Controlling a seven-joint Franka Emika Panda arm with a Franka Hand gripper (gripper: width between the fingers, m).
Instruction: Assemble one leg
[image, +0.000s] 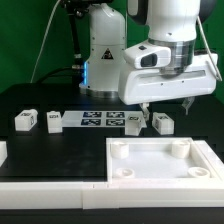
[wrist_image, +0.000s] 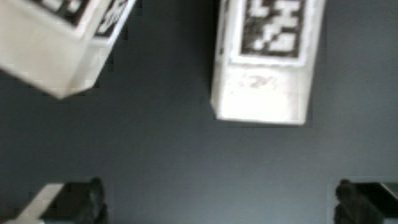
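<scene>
the hand (image: 165, 106) hangs wide open, holding nothing, above a leg (image: 161, 123) on the surface (image: 60, 145), back from its near edge.

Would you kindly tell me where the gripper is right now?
The gripper hovers open on the exterior view's right, above the rightmost leg, just beyond the far rim of the tabletop and right of the marker board.

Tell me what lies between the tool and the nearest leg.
Nothing: the wrist view shows only bare black table between the open tool and the leg, which it does not touch.
</scene>
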